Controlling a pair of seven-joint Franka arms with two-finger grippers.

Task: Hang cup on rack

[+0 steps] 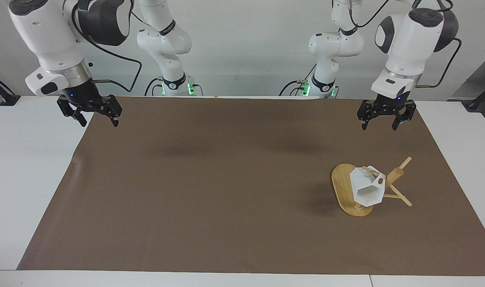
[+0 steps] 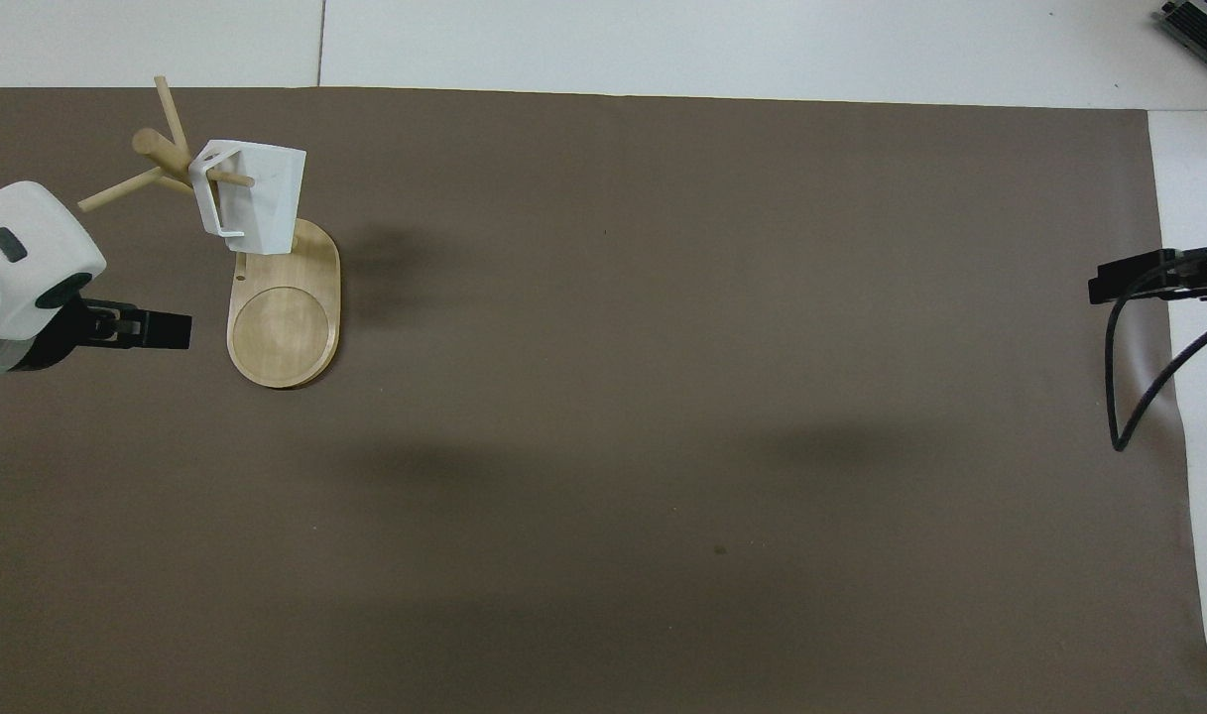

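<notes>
Worktop [image 1: 35,191]: brown mat [image 1: 210,191] on it
Rack [image 1: 344,189]: on mat, left arm's end
Cup [image 1: 366,187]: hung by handle on rack peg
Left end effector [image 1: 385,119]: released, empty, above mat w/ nothing under it
Right end effector [image 1: 94,116]: released, empty, waited over mat edge

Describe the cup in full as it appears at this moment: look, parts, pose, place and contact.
The cup is small, white and faceted, with a hexagonal rim, tapering body and a thin, angular loop handle with a long opening. It looks like matte plastic. It hangs tilted by its handle on a thin peg of the rack, over the oval base, at the left arm's end of the table. No gripper touches it.
</notes>
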